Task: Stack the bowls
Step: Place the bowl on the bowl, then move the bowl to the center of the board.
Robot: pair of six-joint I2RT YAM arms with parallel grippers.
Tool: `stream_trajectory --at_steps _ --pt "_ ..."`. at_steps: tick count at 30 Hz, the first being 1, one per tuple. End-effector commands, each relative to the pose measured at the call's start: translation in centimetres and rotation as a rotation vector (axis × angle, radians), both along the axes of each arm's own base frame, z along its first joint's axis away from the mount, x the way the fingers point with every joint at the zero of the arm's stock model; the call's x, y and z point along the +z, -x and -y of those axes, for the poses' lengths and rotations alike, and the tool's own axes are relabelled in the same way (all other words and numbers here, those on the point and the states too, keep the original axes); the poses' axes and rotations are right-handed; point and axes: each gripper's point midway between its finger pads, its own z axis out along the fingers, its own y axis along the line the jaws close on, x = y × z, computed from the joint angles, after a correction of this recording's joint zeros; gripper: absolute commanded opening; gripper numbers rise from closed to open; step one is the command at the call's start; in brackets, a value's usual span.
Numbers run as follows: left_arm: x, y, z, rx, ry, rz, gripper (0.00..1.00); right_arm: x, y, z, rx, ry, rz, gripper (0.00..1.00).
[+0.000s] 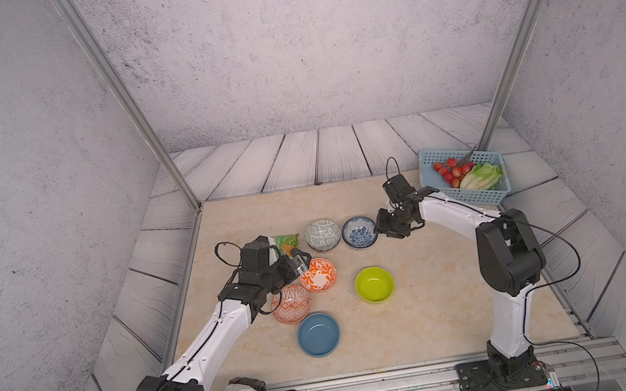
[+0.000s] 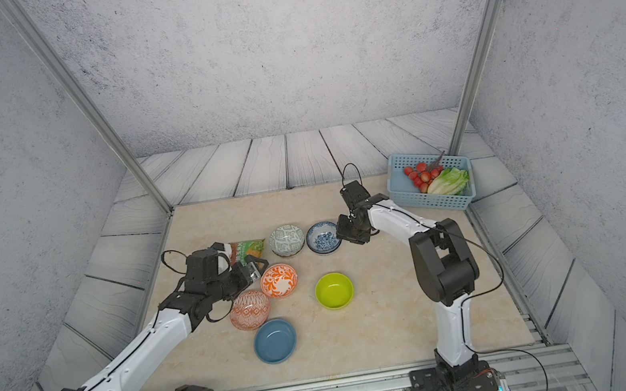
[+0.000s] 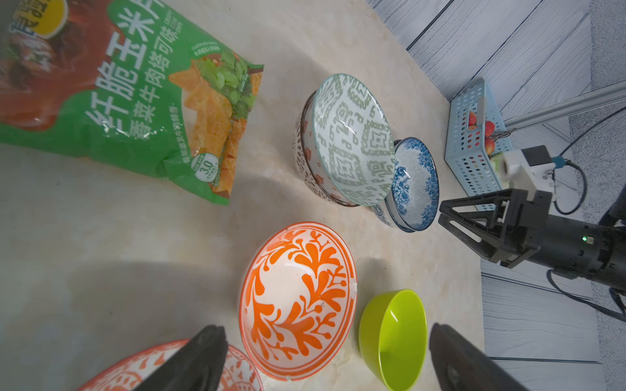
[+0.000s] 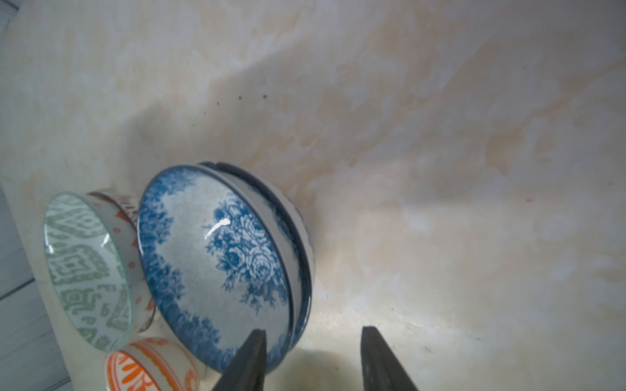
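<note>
Now holding nothing: spread wide at the left claw (image 3: 327,328), near the orange leaf-patterned bowl (image 3: 298,301); parted at the right claw (image 4: 313,330), just beside the nested blue-floral bowls (image 4: 216,257).

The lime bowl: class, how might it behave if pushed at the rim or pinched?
The lime bowl looks rigid and glossy, so probably stiff but slippery in a pinch. Its base seems narrower than its rim, so a high push might tip it.

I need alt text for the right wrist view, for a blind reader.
Two nested blue-floral bowls stand on a beige table, with the open right claw astride their rim. Beside them are a grey-green patterned bowl and an orange-patterned bowl.
</note>
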Motion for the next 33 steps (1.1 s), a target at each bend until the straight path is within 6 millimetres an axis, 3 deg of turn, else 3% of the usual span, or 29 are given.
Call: stream_trajectory --at_steps 1,4,8,17,22,26,33 --pt "1.1 -0.4 0.1 -0.008 -0.007 0.024 1.00 3.7 1.0 1.3 -0.024 0.004 0.083 0.52" --pt "1.2 -0.3 -0.1 -0.003 -0.010 0.021 1.00 3.2 3.2 1.9 -0.037 0.003 0.052 0.53" --pt "1.2 0.0 -0.3 0.003 -0.011 0.021 1.00 1.0 7.1 2.4 -0.044 0.007 0.001 0.53" --pt "1.4 0.7 -0.8 0.020 -0.017 0.021 1.00 -1.0 14.4 1.1 0.008 0.037 -0.056 0.53" --pt "1.3 1.2 -1.0 0.024 -0.017 0.017 1.00 -1.3 16.1 0.9 -0.009 0.015 -0.042 0.53" --pt "1.6 1.5 -1.3 0.034 -0.025 0.026 1.00 -3.6 17.1 0.3 0.004 0.023 -0.099 0.51" --pt "1.7 1.6 -1.5 0.041 -0.026 0.031 1.00 -4.9 17.5 -0.5 0.031 0.052 -0.117 0.45"
